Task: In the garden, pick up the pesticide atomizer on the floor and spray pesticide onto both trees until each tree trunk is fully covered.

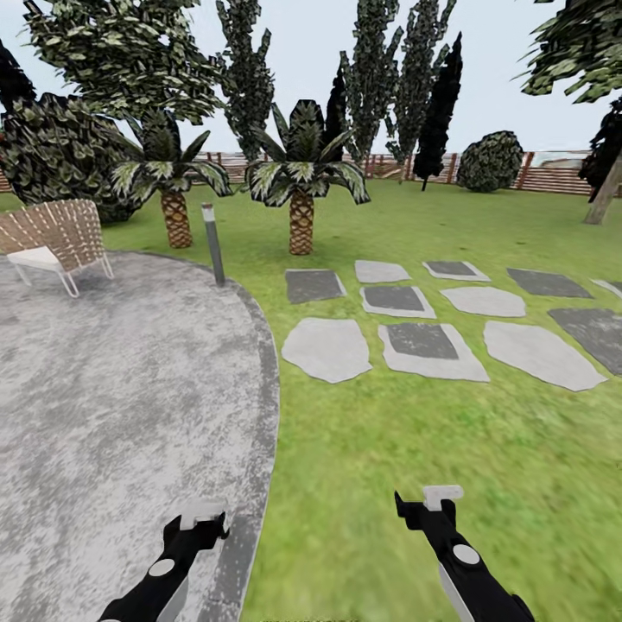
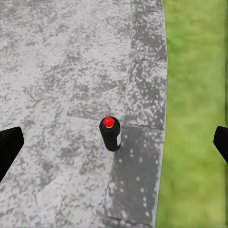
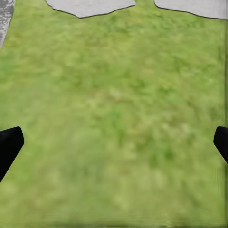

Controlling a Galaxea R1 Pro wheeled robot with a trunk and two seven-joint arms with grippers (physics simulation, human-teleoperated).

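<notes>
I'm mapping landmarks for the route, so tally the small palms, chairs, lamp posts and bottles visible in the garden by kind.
Small palms: 2
Wicker chair: 1
Lamp post: 1
Dark bottle with red cap: 1, standing on the grey paving near its border
Total: 5
</notes>
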